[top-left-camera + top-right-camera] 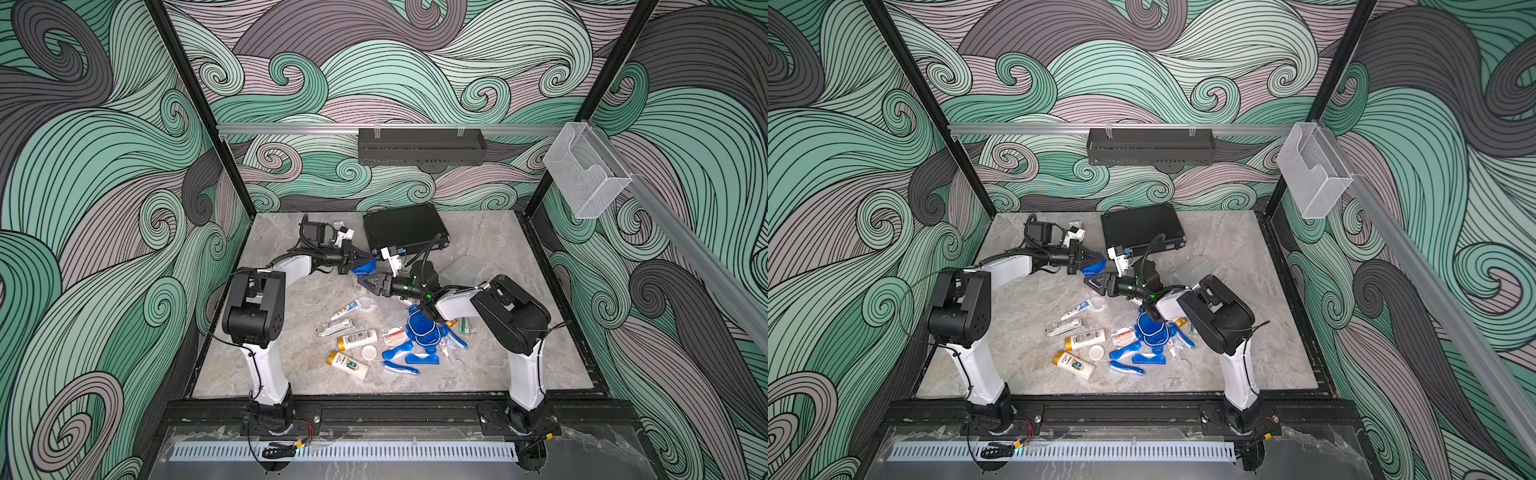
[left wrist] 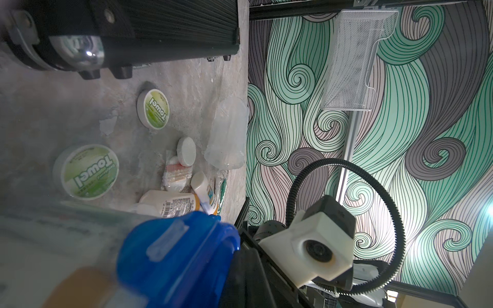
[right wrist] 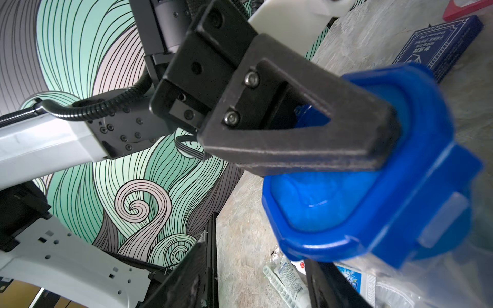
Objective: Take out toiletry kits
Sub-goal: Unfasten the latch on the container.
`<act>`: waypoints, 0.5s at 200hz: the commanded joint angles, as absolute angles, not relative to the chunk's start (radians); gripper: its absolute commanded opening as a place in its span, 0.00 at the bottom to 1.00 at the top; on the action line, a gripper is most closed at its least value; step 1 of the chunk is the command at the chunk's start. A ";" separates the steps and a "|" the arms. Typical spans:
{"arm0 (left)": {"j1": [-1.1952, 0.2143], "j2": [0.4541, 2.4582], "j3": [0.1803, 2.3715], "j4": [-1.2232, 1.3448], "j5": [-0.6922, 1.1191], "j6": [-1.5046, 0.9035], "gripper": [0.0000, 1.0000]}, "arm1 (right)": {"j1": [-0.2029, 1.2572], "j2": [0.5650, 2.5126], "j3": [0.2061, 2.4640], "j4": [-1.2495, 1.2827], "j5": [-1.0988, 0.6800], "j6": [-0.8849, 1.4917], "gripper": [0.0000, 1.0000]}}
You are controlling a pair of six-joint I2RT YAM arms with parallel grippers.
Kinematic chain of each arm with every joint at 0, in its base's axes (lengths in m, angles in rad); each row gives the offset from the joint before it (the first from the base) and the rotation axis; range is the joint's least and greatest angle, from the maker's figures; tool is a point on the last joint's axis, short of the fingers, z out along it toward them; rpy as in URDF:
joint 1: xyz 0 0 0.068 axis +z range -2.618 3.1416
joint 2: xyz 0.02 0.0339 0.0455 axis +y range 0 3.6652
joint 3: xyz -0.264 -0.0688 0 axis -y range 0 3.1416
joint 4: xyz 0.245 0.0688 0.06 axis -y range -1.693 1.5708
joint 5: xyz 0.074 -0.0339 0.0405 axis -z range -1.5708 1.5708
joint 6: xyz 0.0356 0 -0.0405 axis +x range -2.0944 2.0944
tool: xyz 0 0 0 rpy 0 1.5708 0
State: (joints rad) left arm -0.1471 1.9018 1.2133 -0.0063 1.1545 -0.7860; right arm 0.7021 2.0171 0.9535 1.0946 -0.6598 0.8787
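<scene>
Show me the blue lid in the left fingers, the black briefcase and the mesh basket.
blue lid [image 3: 320, 202]: right wrist view, its sunken middle.
black briefcase [image 1: 401, 226]: in a top view, middle of its top.
mesh basket [image 1: 590, 187]: in a top view, its front wall.

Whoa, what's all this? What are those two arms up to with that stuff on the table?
Two robot arms are unpacking toiletry kits. The left gripper is clamped on the blue lid of a clear tumbler. The right gripper sits close beside it with its jaws apart, holding nothing. Spread over the table are gold-capped bottles, small tubes, blue toothbrushes and another blue lid. A black briefcase lies shut at the back.
</scene>
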 commanded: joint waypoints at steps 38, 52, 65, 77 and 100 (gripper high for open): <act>-0.169 1.996 1.179 -0.149 1.001 -0.728 0.00 | 0.713 1.970 0.980 1.404 -0.825 0.853 0.59; -0.173 1.998 1.179 -0.155 0.996 -0.723 0.00 | 0.713 1.972 0.989 1.404 -0.823 0.860 0.59; -0.176 1.999 1.180 -0.161 0.991 -0.720 0.00 | 0.713 1.973 0.993 1.404 -0.815 0.864 0.58; -0.179 1.995 1.179 -0.169 0.985 -0.712 0.00 | 0.713 1.973 0.995 1.404 -0.809 0.863 0.58; -0.184 1.992 1.175 -0.171 0.979 -0.710 0.00 | 0.714 1.973 0.989 1.404 -0.772 0.857 0.58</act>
State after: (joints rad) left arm -0.1627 1.9076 1.2289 -0.0399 1.1568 -0.7681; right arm 0.7040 2.0163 0.9489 1.1797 -0.7673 0.8757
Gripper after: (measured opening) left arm 0.047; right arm 0.582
